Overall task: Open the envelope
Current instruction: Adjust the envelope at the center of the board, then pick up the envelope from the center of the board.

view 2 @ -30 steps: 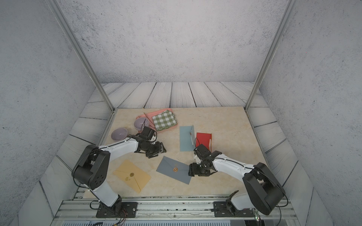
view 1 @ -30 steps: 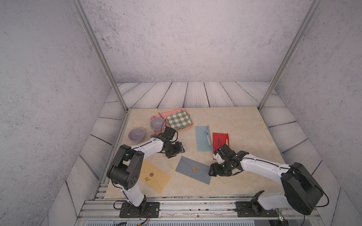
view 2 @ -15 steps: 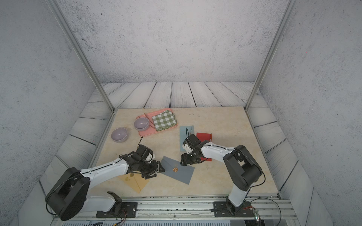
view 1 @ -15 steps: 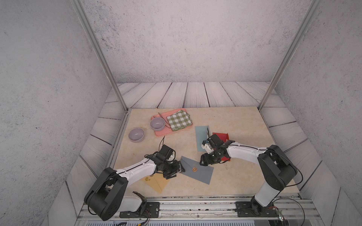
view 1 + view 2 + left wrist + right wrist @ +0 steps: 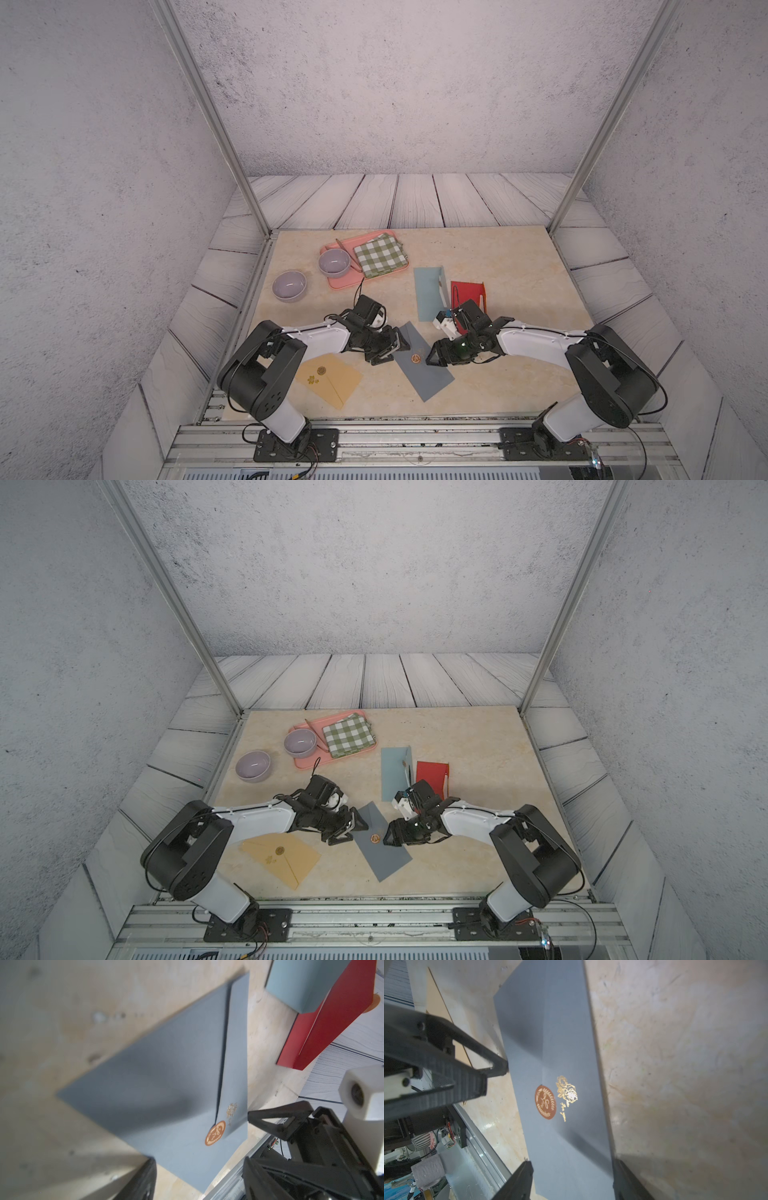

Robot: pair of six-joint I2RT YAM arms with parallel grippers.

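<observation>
Envelope, grey, lies flat at the near middle in both top views, with the left gripper and right gripper flanking it, jaws spread and empty. The left wrist view shows its flap down. In the right wrist view the seal holds the flap tip, so this looks like the approach, and the next move is probably to pin one edge and peel the tip.

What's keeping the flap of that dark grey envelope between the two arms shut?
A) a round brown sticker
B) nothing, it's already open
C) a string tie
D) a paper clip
A: a round brown sticker sits over the tip of the flap on the dark grey envelope, which lies flat and closed.
</observation>
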